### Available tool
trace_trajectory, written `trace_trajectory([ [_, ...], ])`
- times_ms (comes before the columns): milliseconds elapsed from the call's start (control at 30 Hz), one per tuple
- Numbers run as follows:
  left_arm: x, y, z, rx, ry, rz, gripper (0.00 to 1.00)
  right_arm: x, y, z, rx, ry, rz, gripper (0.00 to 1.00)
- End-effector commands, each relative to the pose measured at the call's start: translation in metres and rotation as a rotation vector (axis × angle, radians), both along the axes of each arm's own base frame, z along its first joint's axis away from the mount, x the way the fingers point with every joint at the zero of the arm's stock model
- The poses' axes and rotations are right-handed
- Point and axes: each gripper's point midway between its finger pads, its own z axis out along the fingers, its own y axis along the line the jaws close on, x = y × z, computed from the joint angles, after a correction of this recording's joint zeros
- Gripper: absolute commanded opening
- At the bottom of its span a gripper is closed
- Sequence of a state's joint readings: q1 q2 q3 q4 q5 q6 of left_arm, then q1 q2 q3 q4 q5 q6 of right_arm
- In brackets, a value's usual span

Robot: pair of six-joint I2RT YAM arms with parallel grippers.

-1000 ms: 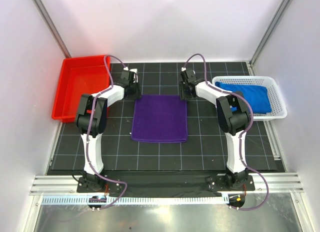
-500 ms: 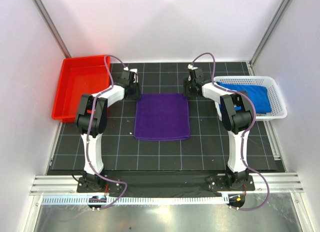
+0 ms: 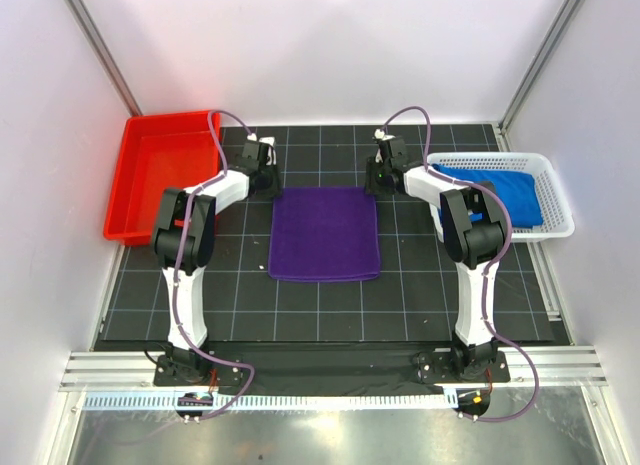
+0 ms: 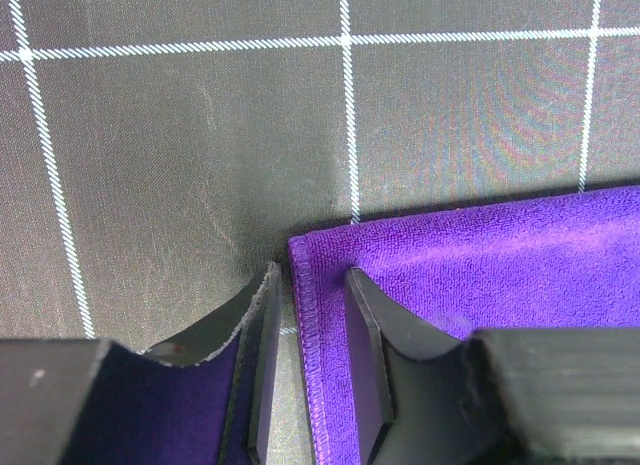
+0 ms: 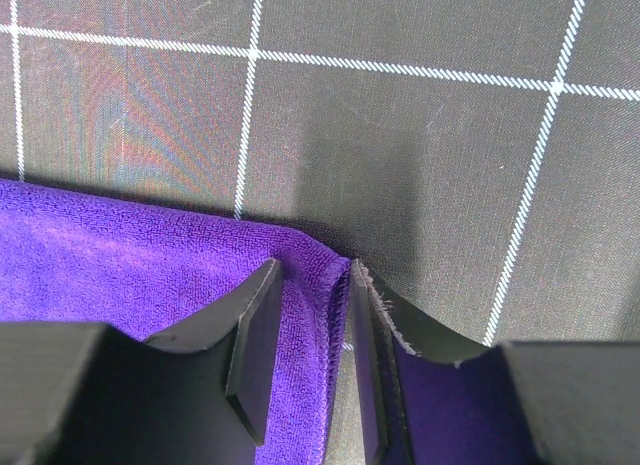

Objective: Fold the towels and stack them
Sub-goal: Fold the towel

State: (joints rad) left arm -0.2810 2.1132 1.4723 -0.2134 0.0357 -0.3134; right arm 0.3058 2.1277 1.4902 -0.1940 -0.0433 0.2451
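The left claw (image 4: pixel 310 277) stands spread astride the hem at the far-left corner of the purple towel (image 3: pixel 324 235), not yet biting. The right claw (image 5: pixel 312 269) has slid a little toward the right edge of the bench (image 3: pixel 330 315) in the last second and now brackets the far-right corner. Its jaws are narrow with cloth between them, but I cannot tell whether they already pinch. The towel lies flat at the bench's middle and has shifted slightly rightward. Both far corners look lined up for the lift that begins a fold.
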Motion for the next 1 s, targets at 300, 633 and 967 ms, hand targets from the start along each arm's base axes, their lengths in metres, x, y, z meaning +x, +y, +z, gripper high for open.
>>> trace_trajectory([
  [300,0.001,-0.005,-0.015,-0.010,0.032,0.020,0.30,0.004,0.005,0.004,0.013,-0.013,0.003,0.34],
  [633,0.006,-0.008,-0.016,-0.031,0.018,0.041,0.07,0.007,0.004,0.004,0.011,-0.016,0.001,0.20],
  [967,0.035,-0.011,0.043,-0.104,-0.178,0.080,0.00,0.025,0.002,0.038,0.043,-0.113,-0.012,0.03],
])
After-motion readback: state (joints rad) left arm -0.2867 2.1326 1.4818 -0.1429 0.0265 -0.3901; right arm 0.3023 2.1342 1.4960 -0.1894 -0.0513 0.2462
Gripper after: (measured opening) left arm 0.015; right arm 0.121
